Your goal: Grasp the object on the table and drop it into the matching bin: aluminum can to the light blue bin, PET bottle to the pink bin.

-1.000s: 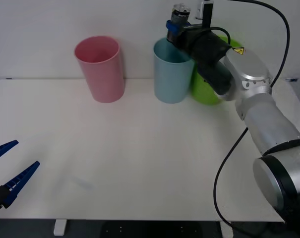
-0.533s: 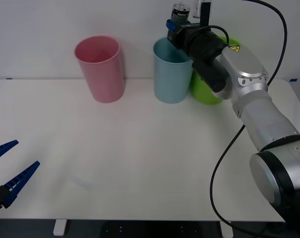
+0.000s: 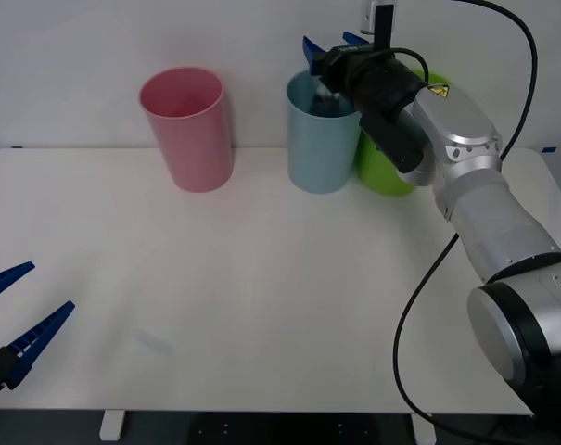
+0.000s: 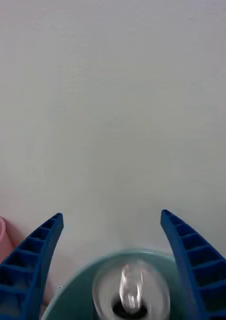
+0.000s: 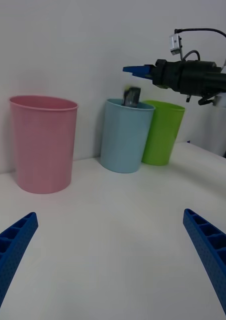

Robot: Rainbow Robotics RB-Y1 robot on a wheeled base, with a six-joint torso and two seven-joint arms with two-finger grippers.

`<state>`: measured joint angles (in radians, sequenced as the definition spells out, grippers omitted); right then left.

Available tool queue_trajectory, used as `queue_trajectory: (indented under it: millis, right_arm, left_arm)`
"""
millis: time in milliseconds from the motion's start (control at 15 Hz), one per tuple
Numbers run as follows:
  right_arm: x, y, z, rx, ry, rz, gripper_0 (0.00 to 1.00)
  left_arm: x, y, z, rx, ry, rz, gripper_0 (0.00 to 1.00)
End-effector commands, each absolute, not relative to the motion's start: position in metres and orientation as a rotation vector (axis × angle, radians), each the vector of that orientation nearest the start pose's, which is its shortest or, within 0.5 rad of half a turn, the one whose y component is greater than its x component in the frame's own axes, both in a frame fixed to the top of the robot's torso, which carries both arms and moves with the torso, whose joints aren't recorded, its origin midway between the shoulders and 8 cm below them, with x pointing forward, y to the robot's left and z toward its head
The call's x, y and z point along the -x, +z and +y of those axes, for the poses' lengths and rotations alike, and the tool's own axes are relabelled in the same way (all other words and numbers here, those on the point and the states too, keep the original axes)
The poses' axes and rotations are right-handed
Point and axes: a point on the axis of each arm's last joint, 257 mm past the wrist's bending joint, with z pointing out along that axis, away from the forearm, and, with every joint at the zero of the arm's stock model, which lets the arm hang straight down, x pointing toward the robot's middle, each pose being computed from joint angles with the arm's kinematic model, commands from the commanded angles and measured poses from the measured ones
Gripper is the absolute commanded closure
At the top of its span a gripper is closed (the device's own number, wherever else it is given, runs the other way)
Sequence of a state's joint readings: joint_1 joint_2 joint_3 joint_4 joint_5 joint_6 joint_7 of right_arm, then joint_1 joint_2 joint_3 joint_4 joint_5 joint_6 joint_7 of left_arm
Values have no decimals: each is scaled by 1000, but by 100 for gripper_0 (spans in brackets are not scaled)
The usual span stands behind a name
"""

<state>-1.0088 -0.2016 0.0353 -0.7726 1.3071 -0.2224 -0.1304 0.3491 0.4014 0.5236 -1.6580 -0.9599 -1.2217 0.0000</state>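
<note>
Right hand sits above the light blue bin at the far side of the surface, fingers spread wide w/ nothing between them. You can see the aluminum can right under it, blurred, at the bin's mouth, part-way inside the rim; in the left wrist view the can pokes up just over the rim, tilted.

Around it: a lime green bin stands just beside the light blue one on the robot's right, touching or nearly so, partly hidden behind your right arm. The pink bin stands well apart to the left, same back row near the wall. Right forearm crosses in front of the green bin and its black cable loops down over the surface's right edge.

Left hand is parked low at the near left corner of the surface, fingers spread apart too, holding nothing, well away from all 3 bins. Btw the can's exact depth in the bin can't be told.
</note>
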Motion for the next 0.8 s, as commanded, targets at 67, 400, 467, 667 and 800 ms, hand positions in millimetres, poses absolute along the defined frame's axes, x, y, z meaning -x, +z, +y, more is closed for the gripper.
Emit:
queue_trajectory:
  millis: [67, 400, 467, 667, 800]
  right_arm:
    - [-733, 2, -75, 261, 398, 1412, 0]
    - [-733, 4, -79, 269, 396, 1408, 0]
    - [-733, 3, -80, 273, 397, 1408, 0]
    - [-727, 5, -89, 282, 408, 1388, 0]
    - [-712, 2, -99, 289, 410, 1358, 0]
  left_arm:
    - [-342, -169, 330, -465, -567, 1441, 0]
    - [-342, -169, 330, -465, -567, 1441, 0]
    - [-342, -169, 330, -465, -567, 1441, 0]
    - [-342, -169, 330, -465, -567, 1441, 0]
    - [-342, -169, 330, -465, -567, 1441, 0]
